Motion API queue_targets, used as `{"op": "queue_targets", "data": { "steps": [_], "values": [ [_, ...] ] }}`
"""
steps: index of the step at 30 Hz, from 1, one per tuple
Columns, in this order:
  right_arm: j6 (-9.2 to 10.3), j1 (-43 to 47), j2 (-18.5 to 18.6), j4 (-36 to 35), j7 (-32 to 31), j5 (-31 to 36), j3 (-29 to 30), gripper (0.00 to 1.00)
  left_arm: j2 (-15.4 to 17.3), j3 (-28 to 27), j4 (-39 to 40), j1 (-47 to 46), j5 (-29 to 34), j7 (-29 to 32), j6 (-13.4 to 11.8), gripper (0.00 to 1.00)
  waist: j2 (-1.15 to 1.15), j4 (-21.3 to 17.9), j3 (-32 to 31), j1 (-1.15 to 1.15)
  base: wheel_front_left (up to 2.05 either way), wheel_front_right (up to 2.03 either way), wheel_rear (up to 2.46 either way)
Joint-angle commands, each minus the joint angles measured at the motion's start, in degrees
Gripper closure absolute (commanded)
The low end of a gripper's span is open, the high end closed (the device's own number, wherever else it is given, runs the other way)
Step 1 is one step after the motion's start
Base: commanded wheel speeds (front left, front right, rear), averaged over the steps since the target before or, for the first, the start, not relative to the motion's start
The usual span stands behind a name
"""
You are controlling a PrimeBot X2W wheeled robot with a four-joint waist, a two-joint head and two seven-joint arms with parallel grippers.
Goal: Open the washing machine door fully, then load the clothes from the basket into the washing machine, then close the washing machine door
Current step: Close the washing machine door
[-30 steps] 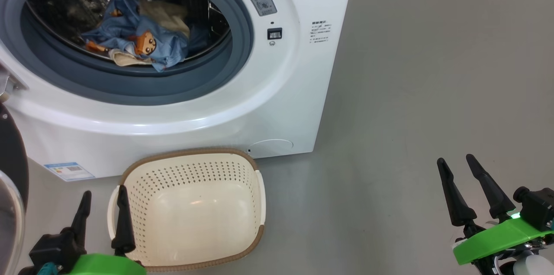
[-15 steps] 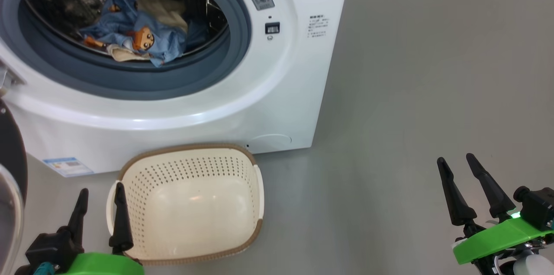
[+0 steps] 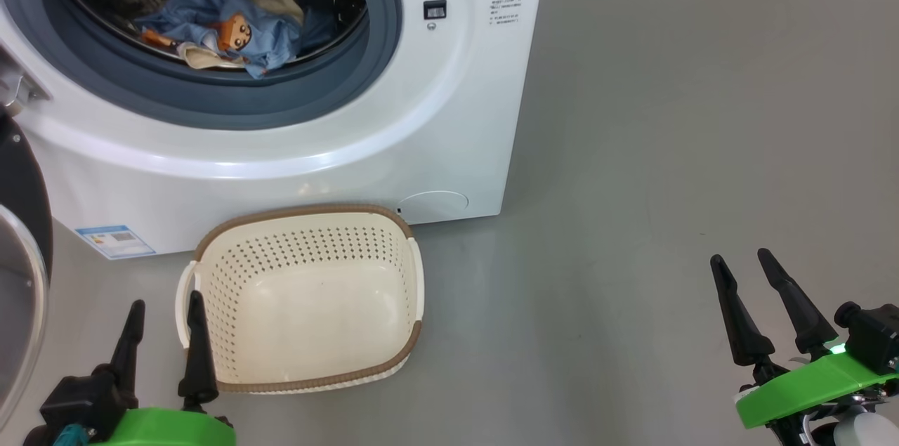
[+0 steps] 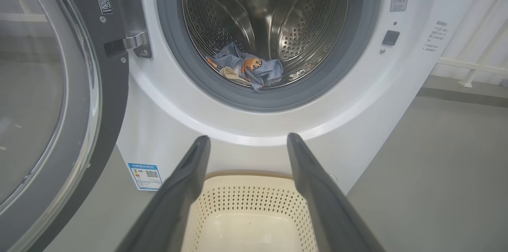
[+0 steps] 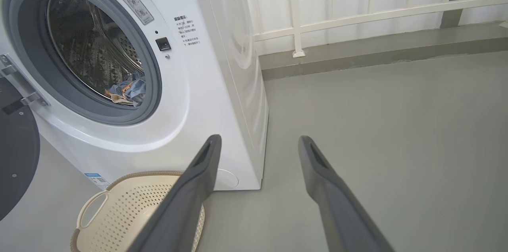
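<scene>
Over the last second the head view has shifted. The washing machine (image 3: pixel 421 116) and the basket (image 3: pixel 302 211) now sit higher in it, while both pincers keep their places, so the camera moved, not the things.

The left pincer (image 3: pixel 165 302) and the right pincer (image 3: pixel 739 258) are both released and empty. The basket, just ahead of the left pincer, holds nothing. The clothes (image 3: pixel 225 31) lie in the drum, farther ahead and above. Loading looks done, and the remaining step is probably the door (image 3: pixel 24 186), which stands swung open to the left of the left pincer.

No brand can be read. A blue sticker (image 3: pixel 116 241) sits low on the machine's front. A grey warning label (image 5: pixel 130 0) carries a red triangle, and the door's inner face bears a QR label (image 4: pixel 104 4). All the print is too small to read.
</scene>
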State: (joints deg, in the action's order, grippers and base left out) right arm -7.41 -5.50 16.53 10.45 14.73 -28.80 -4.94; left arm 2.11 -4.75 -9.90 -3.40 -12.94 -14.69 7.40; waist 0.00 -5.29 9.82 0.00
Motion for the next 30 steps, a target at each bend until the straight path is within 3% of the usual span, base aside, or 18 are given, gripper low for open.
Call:
{"op": "queue_targets", "data": {
  "steps": [1,15,30],
  "values": [
    [-0.08,0.09,1.0,-1.42,0.27,0.31,-0.88,0.0,0.77,-1.62,1.74,-0.22,-0.52,-0.3,0.09,0.0,0.0,0.13,-0.02,0.0,0.0,0.0,0.0],
    [-0.08,0.32,1.42,-1.95,0.27,0.42,-2.5,0.0,0.76,-1.41,4.03,2.3,-2.43,-0.3,-0.9,0.0,0.0,3.76,-1.74,0.0,0.0,0.0,0.0],
    [-0.08,-0.04,2.88,-1.8,0.27,-0.16,-8.19,0.0,0.76,-1.06,8.64,8.45,-5.89,-0.3,-5.71,0.0,0.0,15.56,-4.67,0.0,0.0,0.0,0.0]
  ]
}}
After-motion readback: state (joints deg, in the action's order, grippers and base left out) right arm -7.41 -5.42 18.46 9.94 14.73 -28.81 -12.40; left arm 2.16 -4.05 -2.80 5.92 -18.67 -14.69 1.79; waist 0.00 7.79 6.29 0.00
